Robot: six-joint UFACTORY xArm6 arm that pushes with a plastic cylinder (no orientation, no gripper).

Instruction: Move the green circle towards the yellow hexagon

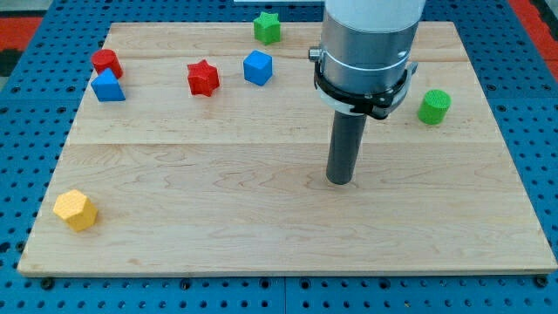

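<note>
Green circle point(433, 106) sits near the board's right edge, untouched. My tip point(339, 180), a bare fingerless rod, rests apart just right of centre. Yellow hexagon point(75, 210) lies far left.

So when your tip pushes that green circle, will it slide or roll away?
The green circle stands on its flat end, so it probably slides rather than rolls. It looks small and light. Its round side may slip off my tip if pushed off-centre.

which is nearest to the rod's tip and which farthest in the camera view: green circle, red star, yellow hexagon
From my tip:
1. green circle, toward the view's upper right, nearest.
2. red star, toward the view's upper left, farther.
3. yellow hexagon, near the view's bottom left corner, farthest.
</note>
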